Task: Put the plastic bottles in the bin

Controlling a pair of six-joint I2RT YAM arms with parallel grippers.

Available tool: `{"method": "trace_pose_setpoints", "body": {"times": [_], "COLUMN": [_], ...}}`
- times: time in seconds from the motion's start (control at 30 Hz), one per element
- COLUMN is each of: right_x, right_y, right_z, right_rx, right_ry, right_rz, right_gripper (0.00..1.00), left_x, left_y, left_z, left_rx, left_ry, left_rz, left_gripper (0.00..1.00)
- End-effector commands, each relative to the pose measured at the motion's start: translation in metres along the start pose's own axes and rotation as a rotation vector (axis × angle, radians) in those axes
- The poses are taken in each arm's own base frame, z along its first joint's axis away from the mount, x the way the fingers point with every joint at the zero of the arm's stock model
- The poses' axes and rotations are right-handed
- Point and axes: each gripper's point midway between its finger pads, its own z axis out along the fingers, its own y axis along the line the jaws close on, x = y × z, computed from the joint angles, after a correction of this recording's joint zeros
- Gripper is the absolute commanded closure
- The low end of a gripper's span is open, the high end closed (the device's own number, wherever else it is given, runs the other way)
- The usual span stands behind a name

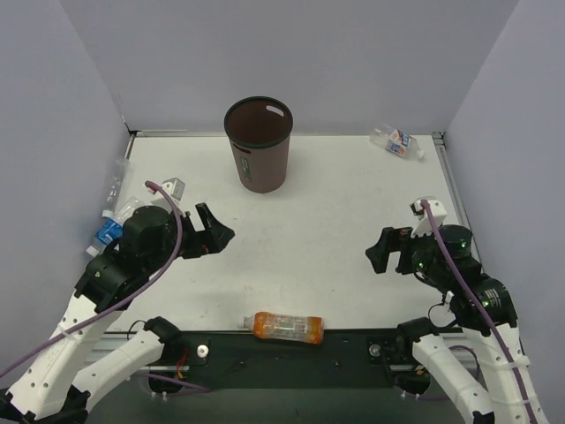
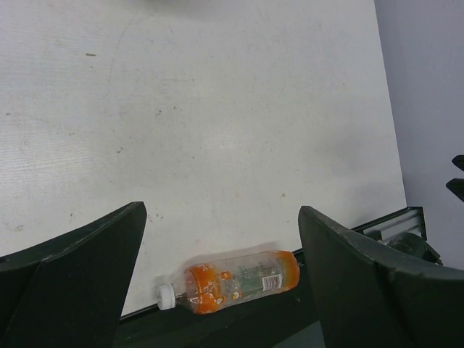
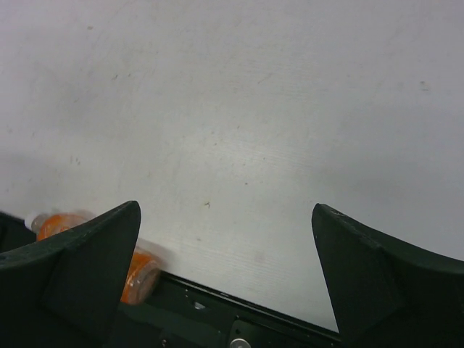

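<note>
The dark brown bin (image 1: 258,146) stands upright at the back centre. The orange-tinted bottle (image 1: 287,327) lies on its side at the table's near edge; it also shows in the left wrist view (image 2: 235,284) and partly in the right wrist view (image 3: 138,272). The clear bottle with the blue label (image 1: 109,216) lies against the left wall. The bottle with the red-white-blue label (image 1: 395,141) lies at the back right corner. My left gripper (image 1: 212,234) (image 2: 221,210) is open and empty over the table's left part. My right gripper (image 1: 381,252) (image 3: 225,208) is open and empty over the right part.
Grey walls close in the table on the left, back and right. A black rail (image 1: 353,340) runs along the near edge between the arm bases. A metal rail (image 1: 452,190) runs along the right edge.
</note>
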Motion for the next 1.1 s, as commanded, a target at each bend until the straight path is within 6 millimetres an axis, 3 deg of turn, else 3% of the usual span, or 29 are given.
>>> {"method": "trace_pose_setpoints", "body": {"times": [0.0,0.27,0.4,0.67,0.87,1.07], "right_x": [0.016,0.053,0.089,0.146,0.182,0.226], "right_y": [0.034,0.070,0.098,0.134,0.150,0.149], "right_z": [0.003,0.022,0.027,0.028,0.036,0.053], "right_rx": [-0.230,-0.343,-0.423,-0.543,-0.575,-0.583], "right_ry": [0.038,0.233,0.388,0.485,0.473,0.569], "right_rz": [-0.182,-0.402,-0.637,-0.810,-0.857,-0.941], "right_gripper": [0.00,0.02,0.04,0.04,0.07,0.09], "left_x": [-0.009,-0.013,-0.015,-0.017,-0.017,-0.021], "left_y": [-0.005,-0.007,-0.006,-0.001,0.006,0.006], "left_z": [0.007,0.015,0.018,0.015,0.010,0.004], "left_rx": [0.015,0.007,-0.004,-0.029,-0.053,-0.063], "left_ry": [-0.035,-0.040,-0.038,-0.056,-0.063,-0.063], "left_rz": [0.006,0.009,0.014,0.016,0.025,0.048], "left_gripper": [0.03,0.03,0.03,0.02,0.03,0.03]}}
